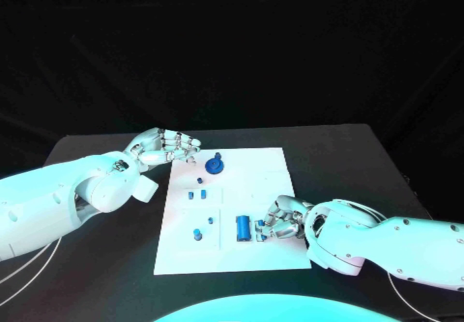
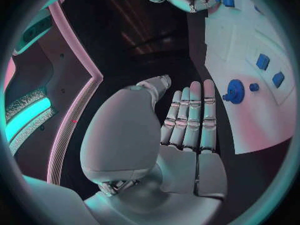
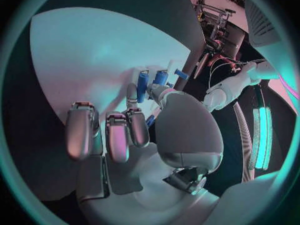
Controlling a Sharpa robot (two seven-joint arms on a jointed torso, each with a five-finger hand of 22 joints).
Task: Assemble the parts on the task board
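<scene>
Fingers (image 2: 190,115) of the left hand (image 1: 166,147) lie straight and side by side, nothing between them, and we see that hand hovering at the far left corner of the task board (image 1: 261,181), just off its edge. Beside those fingertips, on the board, sits a round blue gear-like part (image 1: 214,164), with a small blue peg (image 1: 200,180) next to it. Over on the near right side, we find the right hand (image 1: 282,220) hovering over the board with its fingers curled down beside a long blue cylinder (image 1: 243,228). A smaller blue piece (image 1: 259,229) shows right at those fingertips; from the head view we cannot tell whether it is pinched or merely below them. In the right wrist view the fingers (image 3: 119,135) bend over the white plate, and blue pieces stand just beyond them, close to the thumb. Towards the middle of the board we spot two small blue blocks (image 1: 197,195) side by side, and nearer the robot a low blue stud (image 1: 197,233) stands at the left edge.
</scene>
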